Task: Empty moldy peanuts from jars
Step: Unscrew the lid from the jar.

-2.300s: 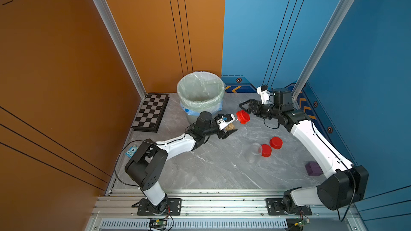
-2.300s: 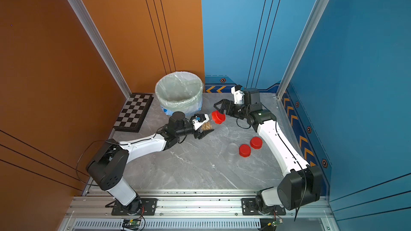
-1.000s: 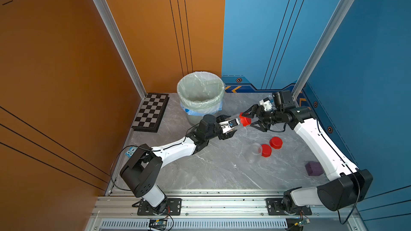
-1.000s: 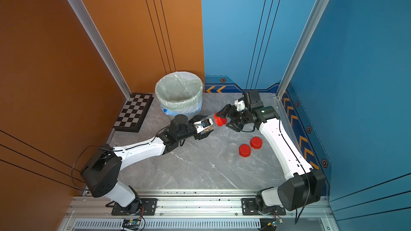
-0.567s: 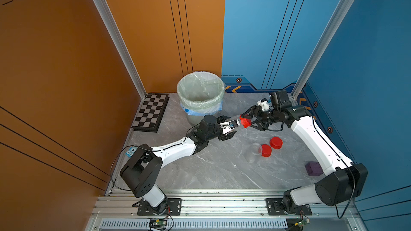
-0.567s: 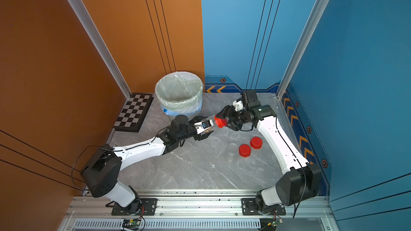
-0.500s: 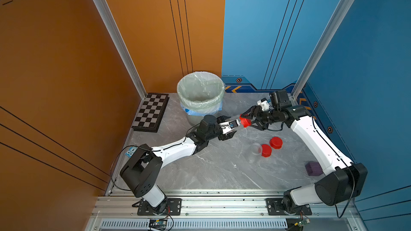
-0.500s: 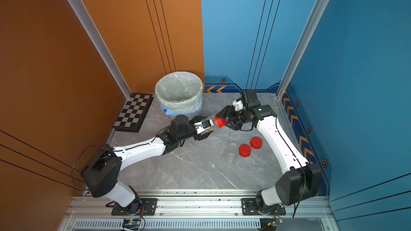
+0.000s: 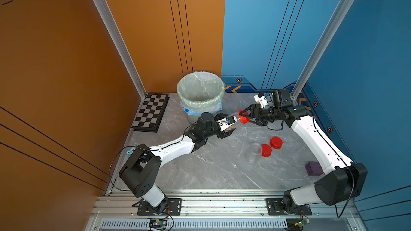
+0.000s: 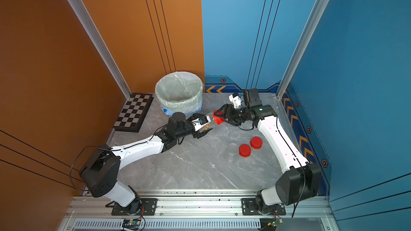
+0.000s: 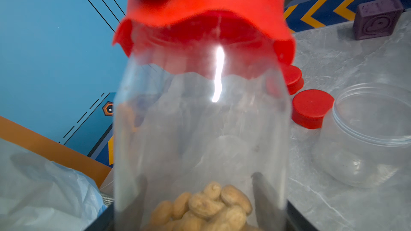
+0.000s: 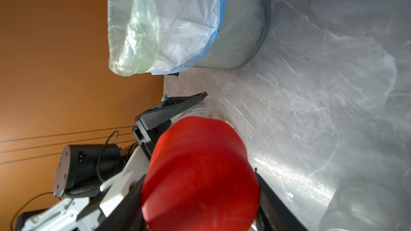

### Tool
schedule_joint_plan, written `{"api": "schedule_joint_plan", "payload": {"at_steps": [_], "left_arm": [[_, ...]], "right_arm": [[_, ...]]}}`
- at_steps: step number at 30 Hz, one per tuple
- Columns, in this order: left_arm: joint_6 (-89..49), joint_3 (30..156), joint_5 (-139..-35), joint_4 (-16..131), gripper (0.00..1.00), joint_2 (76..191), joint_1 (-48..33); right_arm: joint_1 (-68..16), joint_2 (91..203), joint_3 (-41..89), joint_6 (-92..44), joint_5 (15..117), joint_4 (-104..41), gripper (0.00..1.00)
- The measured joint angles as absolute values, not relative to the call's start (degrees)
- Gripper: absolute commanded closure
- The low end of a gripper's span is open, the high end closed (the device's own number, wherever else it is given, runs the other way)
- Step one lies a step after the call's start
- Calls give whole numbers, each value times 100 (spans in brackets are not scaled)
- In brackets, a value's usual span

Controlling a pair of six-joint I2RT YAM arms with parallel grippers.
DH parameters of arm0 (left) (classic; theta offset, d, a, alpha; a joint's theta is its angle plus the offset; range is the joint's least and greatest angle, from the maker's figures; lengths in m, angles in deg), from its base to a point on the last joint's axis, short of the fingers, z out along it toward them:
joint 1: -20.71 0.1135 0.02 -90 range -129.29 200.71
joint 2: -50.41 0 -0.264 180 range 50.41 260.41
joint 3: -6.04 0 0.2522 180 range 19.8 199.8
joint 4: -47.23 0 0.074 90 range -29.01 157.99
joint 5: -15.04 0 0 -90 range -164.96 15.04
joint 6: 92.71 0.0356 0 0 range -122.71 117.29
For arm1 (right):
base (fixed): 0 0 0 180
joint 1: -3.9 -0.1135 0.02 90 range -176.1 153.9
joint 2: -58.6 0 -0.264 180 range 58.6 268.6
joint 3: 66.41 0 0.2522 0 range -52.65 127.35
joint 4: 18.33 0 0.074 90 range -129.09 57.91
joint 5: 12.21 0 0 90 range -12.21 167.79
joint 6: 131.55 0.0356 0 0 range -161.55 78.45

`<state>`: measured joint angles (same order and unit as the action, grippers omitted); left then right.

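The right gripper (image 9: 245,116), spread a moment ago, now presses tight on the wide bright red screw lid (image 12: 200,174) of a small clear plastic jar (image 11: 200,130). The left gripper (image 9: 228,126) pinches that jar's body, tipped sideways just in front of the tall bag-lined bin (image 9: 200,104). I'd say unscrewing can begin. The pale tan moldy peanuts (image 11: 206,205) sit heaped at the jar's closed end, none poured yet.

I count one bin and three red lids. One lid is on the held jar. Two red lids (image 9: 266,150) (image 9: 275,142) lie further from the bin, beside one open, empty clear jar (image 9: 255,150). Whether a third jar stands under either, I cannot tell. There is also one purple block (image 9: 313,168) and one chessboard (image 9: 151,112).
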<state>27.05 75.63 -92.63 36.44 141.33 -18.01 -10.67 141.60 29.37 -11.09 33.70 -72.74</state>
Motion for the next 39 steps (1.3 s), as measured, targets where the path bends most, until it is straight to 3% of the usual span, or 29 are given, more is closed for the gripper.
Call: {"api": "schedule_joint_plan", "payload": {"at_steps": [13, 39], "left_arm": [[2139, 7565, -10161, 3679, 57, 13897, -1602], [2074, 7565, -10378, 3731, 57, 13857, -1560]], "right_arm": [[-925, 14033, 2937, -3717, 2391, -7051, 46], [-960, 14116, 3083, -4305, 2004, -7042, 45]]}}
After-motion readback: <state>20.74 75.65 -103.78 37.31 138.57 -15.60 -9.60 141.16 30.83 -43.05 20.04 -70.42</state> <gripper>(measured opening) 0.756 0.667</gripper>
